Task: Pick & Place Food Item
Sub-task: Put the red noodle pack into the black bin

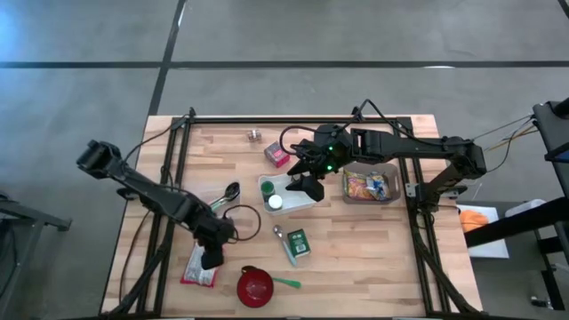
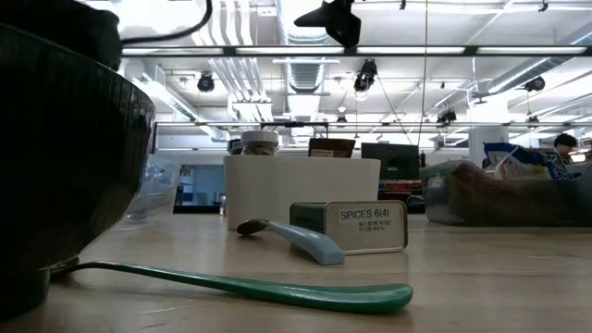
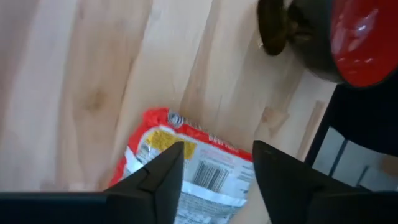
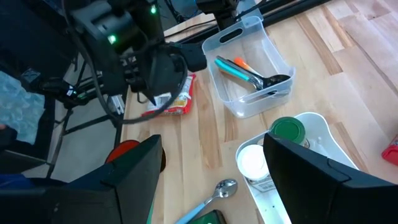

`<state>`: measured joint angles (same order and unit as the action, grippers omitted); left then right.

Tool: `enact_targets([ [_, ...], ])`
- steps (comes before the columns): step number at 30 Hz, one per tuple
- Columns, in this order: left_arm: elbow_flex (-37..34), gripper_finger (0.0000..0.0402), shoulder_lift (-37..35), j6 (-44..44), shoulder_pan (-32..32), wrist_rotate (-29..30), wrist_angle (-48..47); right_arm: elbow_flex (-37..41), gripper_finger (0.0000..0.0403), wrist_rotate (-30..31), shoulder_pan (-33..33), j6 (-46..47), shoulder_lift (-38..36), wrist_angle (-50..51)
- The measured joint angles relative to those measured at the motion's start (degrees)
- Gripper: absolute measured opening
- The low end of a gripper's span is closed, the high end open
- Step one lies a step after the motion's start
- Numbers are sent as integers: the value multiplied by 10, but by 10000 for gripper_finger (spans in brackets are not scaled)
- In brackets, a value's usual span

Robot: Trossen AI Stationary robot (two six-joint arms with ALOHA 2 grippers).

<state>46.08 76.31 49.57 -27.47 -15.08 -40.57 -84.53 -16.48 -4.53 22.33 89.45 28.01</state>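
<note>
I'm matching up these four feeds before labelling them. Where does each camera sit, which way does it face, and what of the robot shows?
High: overhead, straight down; both arms.
Low: tabletop height, level across; spice tin, green spoon; no arm.
Left wrist: down past left gripper at the red packet.
Right wrist: past right gripper across the table; left arm beyond.
Shared: red packet and red bowl.

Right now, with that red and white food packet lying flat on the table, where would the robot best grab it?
Probably from straight above, across the narrow width of the red and white food packet. It lies flat on the wooden table, so a side approach offers little to pinch. The left hand hangs over the barcode end, fingers either side, away from the red bowl.
</note>
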Motion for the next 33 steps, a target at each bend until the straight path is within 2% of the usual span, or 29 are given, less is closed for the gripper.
enact_targets([
  [6,-2,261,31,20,-14,-15,17,0,277,0,0,0,0,0],
  [9,-3,279,37,33,-19,-3,25,0,277,0,0,0,0,0],
  [17,-3,282,51,49,-22,62,24,1,277,0,0,0,0,0],
  [26,1,283,124,60,-29,51,22,1,277,0,0,0,0,0],
  [33,1,273,132,75,-29,51,19,1,277,0,0,0,0,0],
])
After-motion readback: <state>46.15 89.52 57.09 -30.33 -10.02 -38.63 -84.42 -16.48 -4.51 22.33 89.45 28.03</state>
